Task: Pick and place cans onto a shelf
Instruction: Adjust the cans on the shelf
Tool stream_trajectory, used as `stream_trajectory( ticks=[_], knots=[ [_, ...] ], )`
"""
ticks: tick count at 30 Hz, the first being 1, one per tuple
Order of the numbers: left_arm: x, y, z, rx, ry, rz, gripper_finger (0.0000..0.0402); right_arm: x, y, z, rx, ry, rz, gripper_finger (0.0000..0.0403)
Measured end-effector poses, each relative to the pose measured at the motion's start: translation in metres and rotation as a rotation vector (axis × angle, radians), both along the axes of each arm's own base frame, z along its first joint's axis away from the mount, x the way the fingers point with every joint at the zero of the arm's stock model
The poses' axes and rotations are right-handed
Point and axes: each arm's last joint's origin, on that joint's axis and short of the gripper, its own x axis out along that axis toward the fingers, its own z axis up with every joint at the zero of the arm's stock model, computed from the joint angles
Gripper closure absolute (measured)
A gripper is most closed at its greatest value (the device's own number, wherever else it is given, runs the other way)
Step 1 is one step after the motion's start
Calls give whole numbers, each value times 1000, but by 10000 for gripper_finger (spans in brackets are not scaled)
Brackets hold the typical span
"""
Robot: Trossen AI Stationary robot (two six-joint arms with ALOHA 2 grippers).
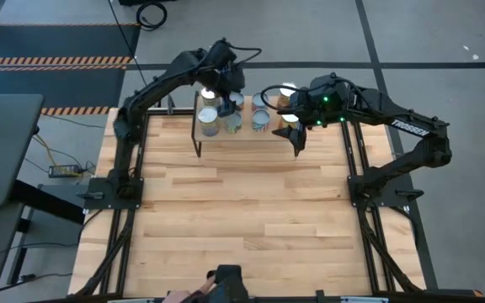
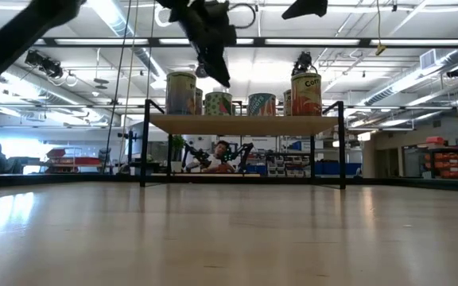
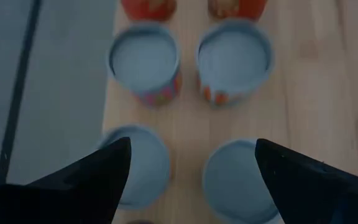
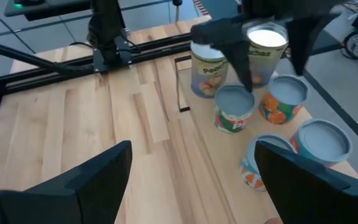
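Beneath your left gripper (image 3: 188,180), fingers spread and empty, round silver-topped cans (image 3: 145,61) crowd the light-wood shelf (image 2: 245,124); one label reads "Peaches" (image 4: 207,70). Your right gripper (image 1: 295,137), also spread and empty, hangs just off the shelf's end.

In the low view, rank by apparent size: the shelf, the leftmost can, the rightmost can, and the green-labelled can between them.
1. shelf, clearly widest.
2. Leftmost can and rightmost can: look alike, no ranking.
3. Green-labelled can looks shortest, though it may stand farther back.
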Motion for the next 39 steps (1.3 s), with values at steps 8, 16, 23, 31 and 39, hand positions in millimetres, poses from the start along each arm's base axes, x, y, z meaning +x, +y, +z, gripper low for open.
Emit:
stream_trajectory(
  ticks=[8, 16, 23, 31, 39],
  knots=[
    [2, 3, -15, -5, 117, 30, 54, 0, -1, 0, -17, 4, -6, 56],
    [9, 0, -26, 91, 231, 57, 54, 0, -2, 0, -38, 10, -15, 56],
    [17, -6, -27, 102, 215, 41, 54, 0, -2, 0, -38, 10, -15, 56],
    [24, -10, -34, 142, 261, 75, 54, 0, -2, 0, -32, 9, -19, 56],
    [30, -10, -33, 179, 228, 84, 54, 0, -2, 0, -22, 6, -25, 56]
  ],
)
